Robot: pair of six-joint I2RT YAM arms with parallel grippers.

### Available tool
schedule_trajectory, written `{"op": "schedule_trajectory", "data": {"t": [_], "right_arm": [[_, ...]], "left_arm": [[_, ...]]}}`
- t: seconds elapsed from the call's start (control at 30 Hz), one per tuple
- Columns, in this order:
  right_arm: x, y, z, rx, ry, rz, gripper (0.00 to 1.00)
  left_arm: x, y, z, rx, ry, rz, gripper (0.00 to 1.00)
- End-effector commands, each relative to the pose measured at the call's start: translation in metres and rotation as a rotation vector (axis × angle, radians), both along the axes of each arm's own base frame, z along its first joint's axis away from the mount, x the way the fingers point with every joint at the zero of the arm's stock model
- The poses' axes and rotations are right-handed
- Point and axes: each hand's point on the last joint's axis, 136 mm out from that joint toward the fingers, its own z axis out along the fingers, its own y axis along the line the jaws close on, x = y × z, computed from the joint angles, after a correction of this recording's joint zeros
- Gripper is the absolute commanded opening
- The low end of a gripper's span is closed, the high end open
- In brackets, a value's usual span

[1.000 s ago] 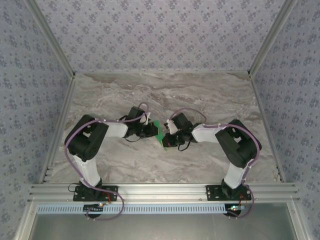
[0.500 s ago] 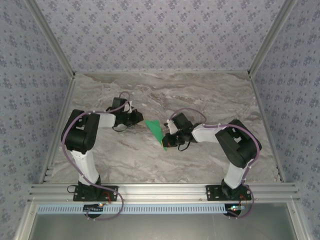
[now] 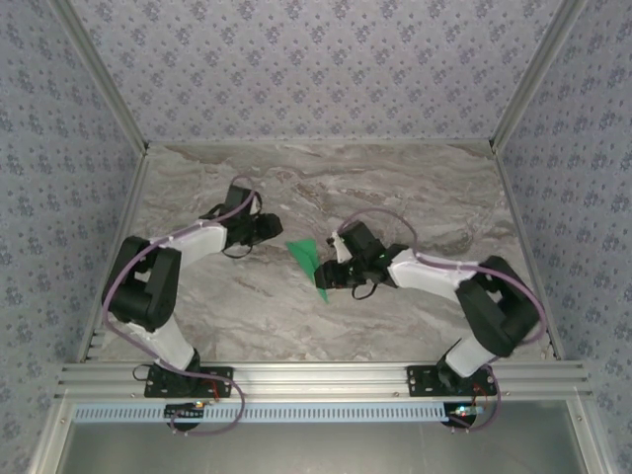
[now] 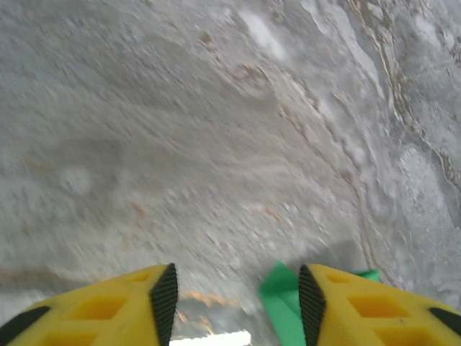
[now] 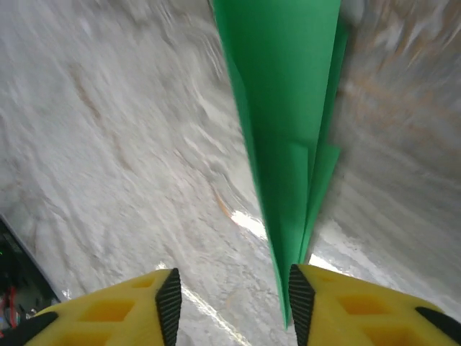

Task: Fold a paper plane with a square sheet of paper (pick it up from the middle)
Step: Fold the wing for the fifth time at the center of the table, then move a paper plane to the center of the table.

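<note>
The square sheet of paper is folded into a narrow, pointed green paper plane [image 3: 308, 262] that rests on the marble table [image 3: 415, 188] between the two arms. My left gripper [image 3: 272, 227] stands a little to its left, open, with a green corner [image 4: 279, 299] showing beside its right finger [image 4: 311, 303]. My right gripper [image 3: 329, 278] is at the plane's near tip, jaws open. In the right wrist view the plane [image 5: 288, 108] runs away from the gripper [image 5: 230, 292], its point lying against the inner side of the right finger [image 5: 301, 299]. Neither gripper clamps it.
Patterned walls and aluminium rails [image 3: 316, 377] border the table on all sides. Bare marble lies behind the arms and to both sides. A cable loops over each forearm.
Both grippers were shut on the plane a second ago and now stand open. The left arm has pulled back to the left, away from the plane. The right arm has risen a little.
</note>
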Motion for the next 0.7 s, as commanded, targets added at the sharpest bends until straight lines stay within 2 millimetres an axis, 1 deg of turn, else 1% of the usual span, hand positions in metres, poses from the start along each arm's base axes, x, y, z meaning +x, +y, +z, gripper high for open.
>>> {"op": "schedule_trajectory", "data": {"t": [0.0, 0.07, 0.1, 0.13, 0.17, 0.23, 0.3, 0.4, 0.5, 0.6, 0.67], "right_arm": [[0.014, -0.031, 0.016, -0.063, -0.071, -0.151, 0.59], [0.018, -0.052, 0.019, -0.097, -0.111, -0.220, 0.67], [0.020, -0.063, 0.017, -0.117, -0.127, -0.255, 0.71], [0.021, -0.072, 0.015, -0.131, -0.133, -0.277, 0.74], [0.021, -0.081, 0.013, -0.139, -0.137, -0.299, 0.77], [0.021, -0.097, 0.009, -0.152, -0.122, -0.363, 0.81], [0.020, -0.110, 0.005, -0.155, -0.113, -0.406, 0.82], [0.018, -0.122, 0.001, -0.160, -0.100, -0.443, 0.83], [0.017, -0.128, -0.003, -0.169, -0.088, -0.459, 0.83], [0.017, -0.130, -0.004, -0.170, -0.083, -0.461, 0.83], [0.017, -0.130, -0.004, -0.170, -0.085, -0.460, 0.83]], "left_arm": [[-0.026, 0.009, 0.007, 0.172, 0.050, 0.052, 0.60], [-0.039, -0.005, 0.009, 0.189, 0.064, 0.038, 0.69], [-0.045, -0.013, 0.011, 0.196, 0.065, 0.032, 0.75], [-0.049, -0.021, 0.011, 0.197, 0.063, 0.020, 0.79], [-0.053, -0.031, 0.012, 0.197, 0.062, 0.005, 0.81], [-0.060, -0.048, 0.011, 0.215, 0.068, -0.014, 0.84], [-0.064, -0.058, 0.008, 0.267, 0.086, -0.017, 0.84], [-0.068, -0.068, 0.002, 0.322, 0.107, -0.006, 0.83], [-0.069, -0.078, -0.007, 0.300, 0.138, 0.003, 0.76], [-0.072, -0.086, -0.013, 0.279, 0.172, 0.000, 0.70], [-0.075, -0.087, -0.016, 0.293, 0.197, -0.001, 0.67]]}}
